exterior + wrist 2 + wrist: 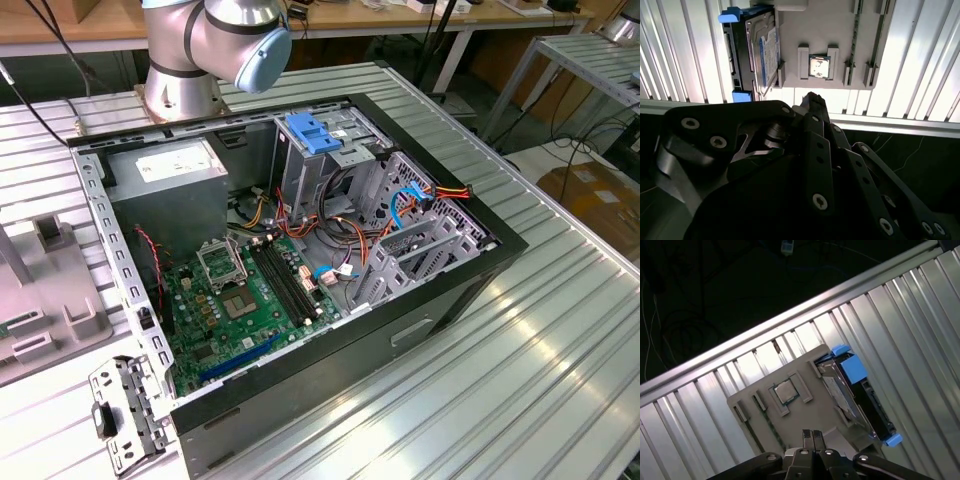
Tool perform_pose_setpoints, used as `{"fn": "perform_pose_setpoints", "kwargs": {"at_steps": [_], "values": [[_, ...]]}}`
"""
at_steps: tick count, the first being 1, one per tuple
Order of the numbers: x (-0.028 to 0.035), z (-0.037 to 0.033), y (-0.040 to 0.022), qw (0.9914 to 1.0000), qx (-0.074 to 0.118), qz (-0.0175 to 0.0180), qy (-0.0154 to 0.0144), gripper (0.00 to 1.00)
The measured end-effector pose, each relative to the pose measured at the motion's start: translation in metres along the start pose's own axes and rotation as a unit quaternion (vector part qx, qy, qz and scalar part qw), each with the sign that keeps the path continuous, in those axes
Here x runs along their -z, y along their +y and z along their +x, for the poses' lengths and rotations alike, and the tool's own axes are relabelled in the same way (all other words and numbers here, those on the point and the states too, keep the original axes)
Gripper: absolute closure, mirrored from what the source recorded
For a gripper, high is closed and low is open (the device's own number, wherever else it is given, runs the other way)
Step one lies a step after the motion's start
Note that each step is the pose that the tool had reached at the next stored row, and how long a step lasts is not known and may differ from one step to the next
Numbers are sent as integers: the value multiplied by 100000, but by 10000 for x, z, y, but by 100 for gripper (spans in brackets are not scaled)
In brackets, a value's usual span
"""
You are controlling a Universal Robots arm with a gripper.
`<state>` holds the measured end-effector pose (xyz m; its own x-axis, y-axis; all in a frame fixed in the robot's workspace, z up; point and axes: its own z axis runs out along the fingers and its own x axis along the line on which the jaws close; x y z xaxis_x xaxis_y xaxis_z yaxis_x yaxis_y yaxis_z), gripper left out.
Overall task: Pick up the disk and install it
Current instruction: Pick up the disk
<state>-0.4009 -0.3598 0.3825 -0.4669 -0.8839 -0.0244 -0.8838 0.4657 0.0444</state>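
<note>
- exterior view: the open computer case (300, 260) sits on the surface (560, 380). the grey holder (50, 300) lies at the exterior view's left, close beside the case.
- second wrist view: your end effector (812, 98) is closed and holds nothing. the disk (762, 50) stands on edge in the holder's end slot, off to one side of the tips.
- first wrist view: the disk's long axis runs along the holder's side. the chip (786, 391) lies nearer the tips' line than the disk.
</note>
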Motion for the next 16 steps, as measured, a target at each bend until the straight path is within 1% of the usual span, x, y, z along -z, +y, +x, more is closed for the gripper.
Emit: {"fn": "perform_pose_setpoints", "kwargs": {"at_steps": [10,16], "values": [[0,0,0,99994,1095,-25,48,89],[0,0,0,99966,2614,-64,109,89]]}}
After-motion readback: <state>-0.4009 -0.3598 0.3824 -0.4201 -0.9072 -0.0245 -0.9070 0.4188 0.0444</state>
